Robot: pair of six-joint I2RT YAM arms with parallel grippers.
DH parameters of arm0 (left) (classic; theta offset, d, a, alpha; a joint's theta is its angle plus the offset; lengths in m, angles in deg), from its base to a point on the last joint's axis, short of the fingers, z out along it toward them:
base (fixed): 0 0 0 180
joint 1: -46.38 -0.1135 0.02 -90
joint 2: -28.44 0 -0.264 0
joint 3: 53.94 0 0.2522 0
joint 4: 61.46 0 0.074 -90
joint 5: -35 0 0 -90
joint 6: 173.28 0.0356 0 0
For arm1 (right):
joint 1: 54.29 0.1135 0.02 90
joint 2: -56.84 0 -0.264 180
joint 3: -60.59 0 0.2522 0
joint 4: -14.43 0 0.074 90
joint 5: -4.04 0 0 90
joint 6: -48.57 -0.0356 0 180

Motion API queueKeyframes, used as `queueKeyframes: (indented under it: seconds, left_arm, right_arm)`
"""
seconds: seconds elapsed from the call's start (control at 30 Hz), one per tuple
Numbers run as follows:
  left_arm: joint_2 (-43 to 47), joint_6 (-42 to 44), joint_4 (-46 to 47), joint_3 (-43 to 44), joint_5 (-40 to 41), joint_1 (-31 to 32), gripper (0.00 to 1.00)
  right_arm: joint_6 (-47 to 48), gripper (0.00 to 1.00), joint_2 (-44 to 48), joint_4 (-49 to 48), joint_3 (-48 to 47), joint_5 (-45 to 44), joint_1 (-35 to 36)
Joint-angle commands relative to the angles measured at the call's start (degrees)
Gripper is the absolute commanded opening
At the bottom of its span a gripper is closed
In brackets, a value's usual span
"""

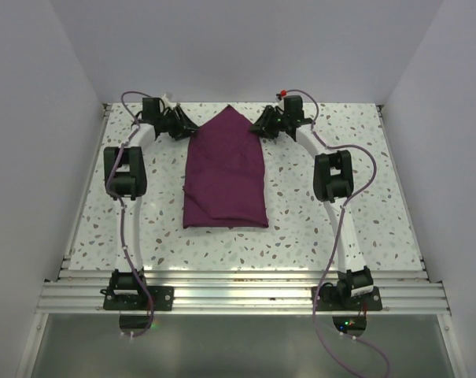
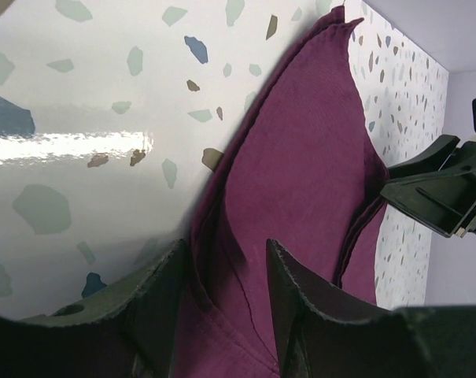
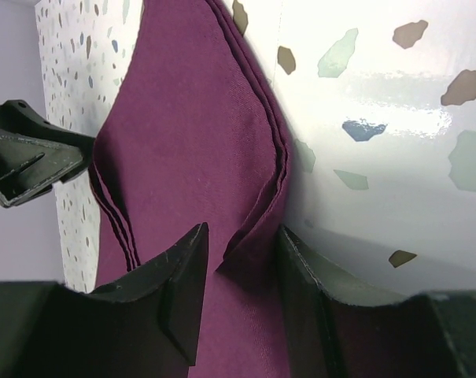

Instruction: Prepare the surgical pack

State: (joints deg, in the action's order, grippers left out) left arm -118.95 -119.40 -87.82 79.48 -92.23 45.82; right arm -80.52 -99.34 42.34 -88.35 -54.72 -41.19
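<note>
The surgical pack (image 1: 224, 177) is a dark purple cloth bundle in the middle of the table, rectangular at the near end and folded to a point at the far end. The tray, gauze, packets and instruments are hidden. My left gripper (image 1: 184, 126) is at the pack's far left slanted edge. In the left wrist view it (image 2: 226, 252) is open, with a cloth fold (image 2: 300, 157) lying between the jaws. My right gripper (image 1: 263, 124) is at the far right slanted edge. In the right wrist view it (image 3: 241, 232) is open astride the layered cloth edge (image 3: 261, 228).
The speckled white table (image 1: 316, 228) is enclosed by pale walls on three sides. A metal rail (image 1: 238, 287) with both arm bases runs along the near edge. Each wrist view shows the other gripper across the cloth point: the right gripper (image 2: 434, 193) and the left gripper (image 3: 25, 157).
</note>
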Motion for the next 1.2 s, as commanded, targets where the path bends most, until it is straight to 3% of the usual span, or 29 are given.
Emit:
queueKeyframes:
  seconds: [0.0, 0.27, 0.37, 0.4, 0.5, 0.57, 0.7, 0.8, 1.17]
  left_arm:
    - [-3.2, 2.7, -7.5, 1.3, -1.1, 1.5, 0.5]
    - [-3.7, 4.7, -11.0, 2.4, -1.4, 2.3, 0.49]
    - [-4.7, 3.3, -9.4, 3.1, -3.5, 2.1, 0.34]
    - [-4.9, 2.9, -9.4, 3.6, -3.7, 2.0, 0.21]
    - [-4.4, 0.3, -6.4, 4.1, -4.4, 1.0, 0.05]
    - [-2.4, -1.9, -2.5, 4.0, -4.3, 0.6, 0.0]
    - [0.5, -5.4, -0.1, 4.0, -6.1, 0.6, 0.0]
    - [5.1, -5.3, -0.5, 1.6, -5.7, 0.6, 0.0]
    - [29.4, 4.0, -6.7, -20.9, -1.8, 1.3, 0.0]
  right_arm:
    - [0.5, 0.43, -1.8, 3.4, -0.9, -1.0, 0.3]
    - [0.8, 0.43, -1.2, 3.3, -0.2, -1.3, 0.2]
    - [-0.1, 0.39, -1.7, 2.8, -0.5, -0.7, 0.1]
    - [-0.4, 0.35, -1.8, 2.5, -0.8, -0.5, 0.2]
    - [-3.0, 0.14, -2.1, 1.2, -2.1, 1.3, 0.3]
    - [-5.4, 0.05, -2.3, -0.3, -3.3, 3.4, 0.2]
    - [-7.7, 0.0, 0.1, -0.4, -4.5, 6.0, 0.2]
    - [-9.2, 0.0, 5.6, -1.5, 0.4, 8.3, 0.2]
    - [-7.9, 0.0, 23.5, 3.5, 15.8, 11.6, 1.0]
